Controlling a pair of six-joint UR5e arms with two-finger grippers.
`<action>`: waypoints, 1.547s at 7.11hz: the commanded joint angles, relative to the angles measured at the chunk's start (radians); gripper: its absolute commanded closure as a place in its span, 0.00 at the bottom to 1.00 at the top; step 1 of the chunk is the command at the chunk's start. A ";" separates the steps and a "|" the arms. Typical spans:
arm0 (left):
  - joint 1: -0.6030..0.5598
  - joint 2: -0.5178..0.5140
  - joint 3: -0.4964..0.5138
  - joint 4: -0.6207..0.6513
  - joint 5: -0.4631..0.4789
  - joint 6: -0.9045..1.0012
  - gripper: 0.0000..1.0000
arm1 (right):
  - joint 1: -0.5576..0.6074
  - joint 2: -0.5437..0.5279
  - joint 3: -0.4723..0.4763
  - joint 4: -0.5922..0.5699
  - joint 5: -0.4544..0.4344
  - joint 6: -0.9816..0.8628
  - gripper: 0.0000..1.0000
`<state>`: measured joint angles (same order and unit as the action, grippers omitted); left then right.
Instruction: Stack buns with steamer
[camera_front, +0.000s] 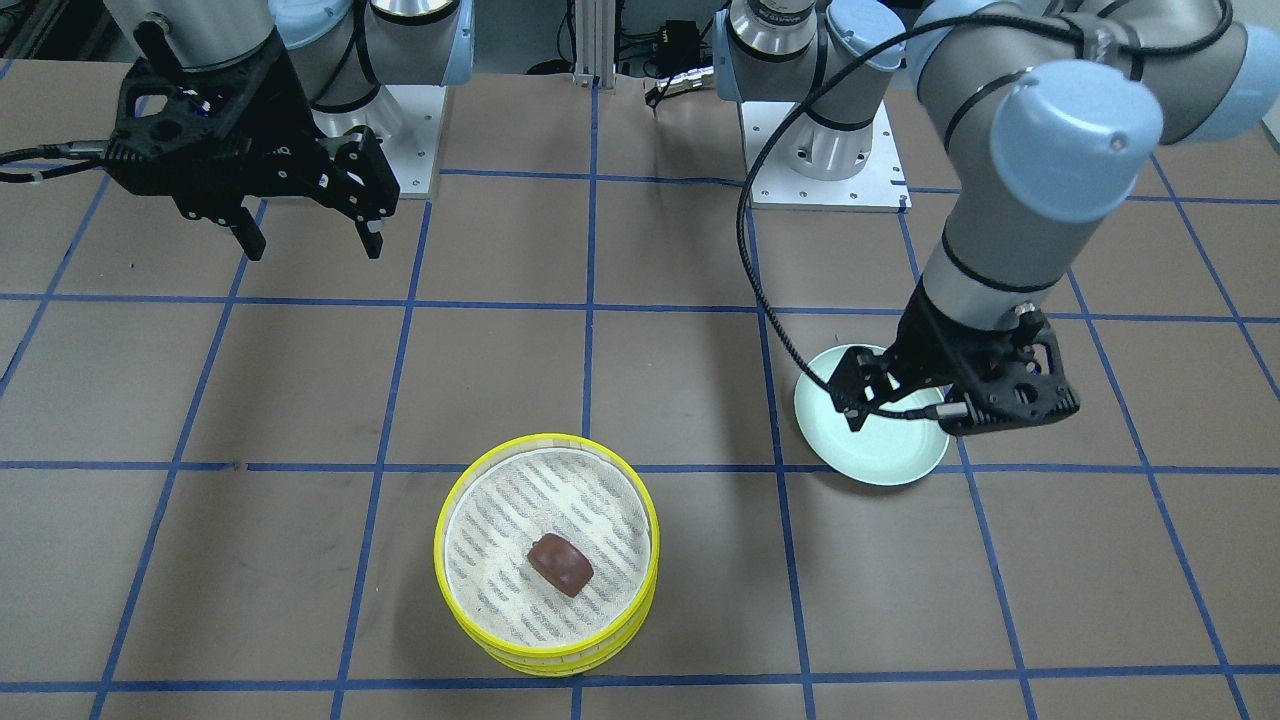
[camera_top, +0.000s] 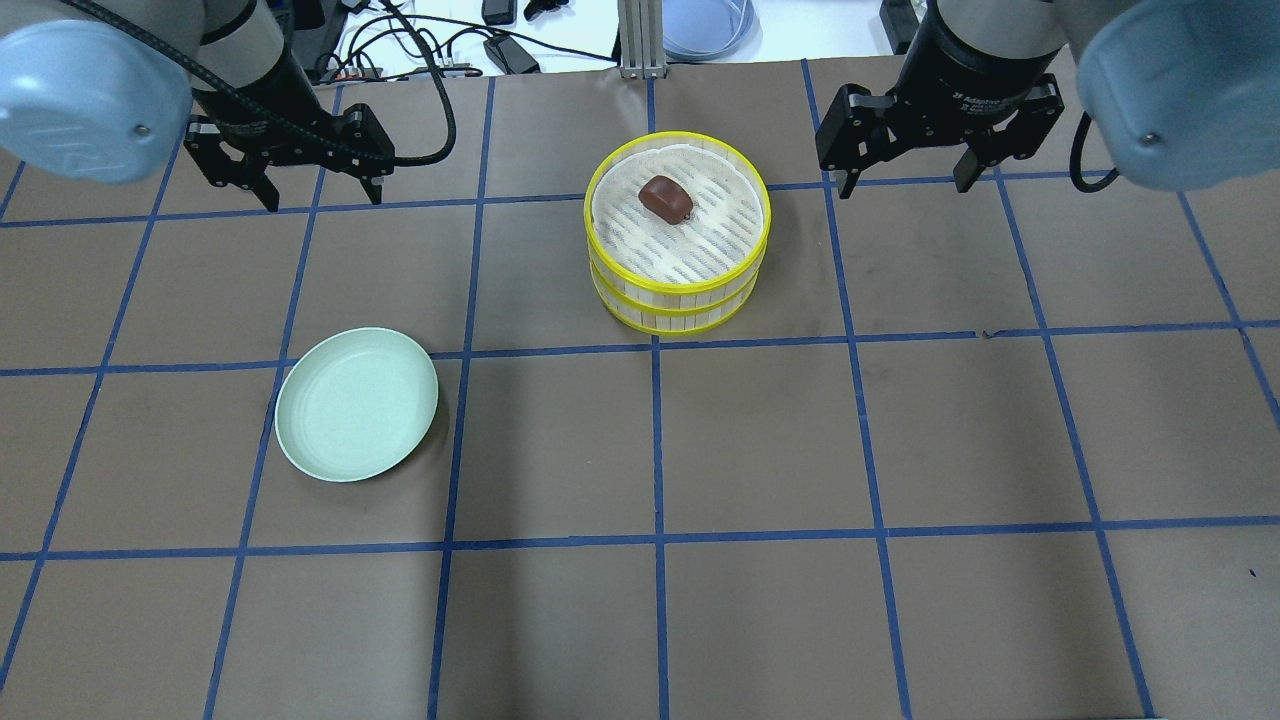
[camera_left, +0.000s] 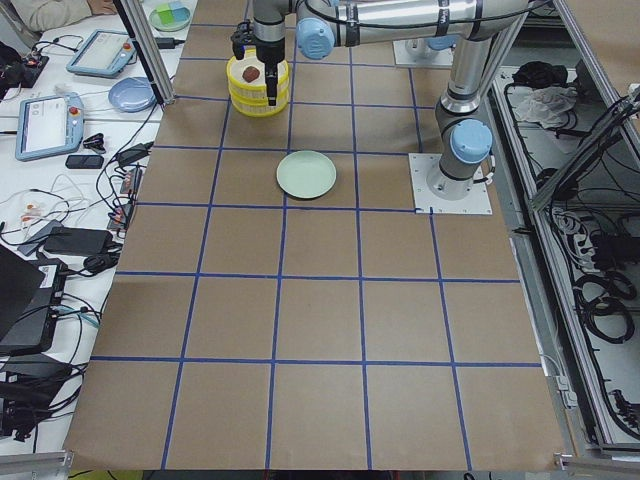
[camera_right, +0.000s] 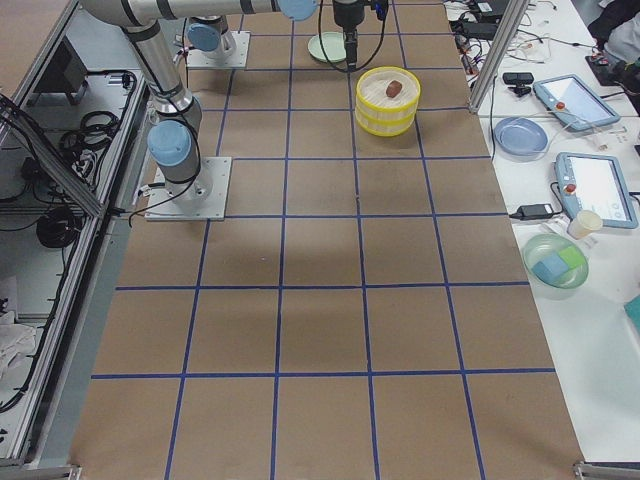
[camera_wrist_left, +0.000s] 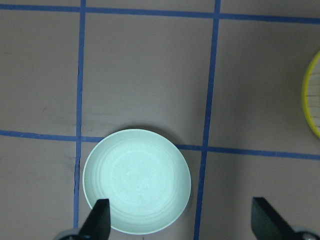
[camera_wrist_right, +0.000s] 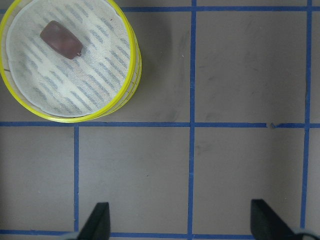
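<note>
Bun: a small, rounded, dark reddish-brown bun is seen lying on the white, grey-streaked mesh liner of the upper tray, off its centre.
Steamer: two round bamboo-sided steamer trays with bright yellow rims are stacked one on the other; the inside of the lower tray is hidden by the upper one.
Bun and fingers: the bun is touched by no finger; in the overhead view it lies between the two grippers, well apart from both.
Right gripper: the black two-finger right gripper is held above bare table beside the steamer, its fingers spread wide with nothing between them; in its wrist view the steamer is seen off to the upper left.
Left gripper: the black two-finger left gripper is held up with its fingers likewise spread wide and nothing grasped.
Plate: a round pale green plate is seen in the left wrist view, nearer one fingertip than the other; it stands well apart from the steamer.
Table: a brown table top marked with a blue tape grid bears the steamer and plate.
</note>
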<state>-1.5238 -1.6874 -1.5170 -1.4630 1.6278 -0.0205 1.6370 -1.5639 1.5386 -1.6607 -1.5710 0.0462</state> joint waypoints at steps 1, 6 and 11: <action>0.002 0.098 -0.002 -0.106 -0.062 0.016 0.00 | 0.004 -0.004 0.000 -0.002 -0.023 0.000 0.00; 0.002 0.146 -0.018 -0.148 -0.086 0.019 0.00 | 0.004 -0.004 0.008 -0.004 -0.017 0.000 0.00; 0.005 0.146 -0.032 -0.137 -0.080 0.019 0.00 | 0.004 -0.002 0.009 -0.010 -0.009 0.001 0.00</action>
<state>-1.5192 -1.5405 -1.5479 -1.6062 1.5445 -0.0069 1.6413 -1.5667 1.5477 -1.6669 -1.5852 0.0475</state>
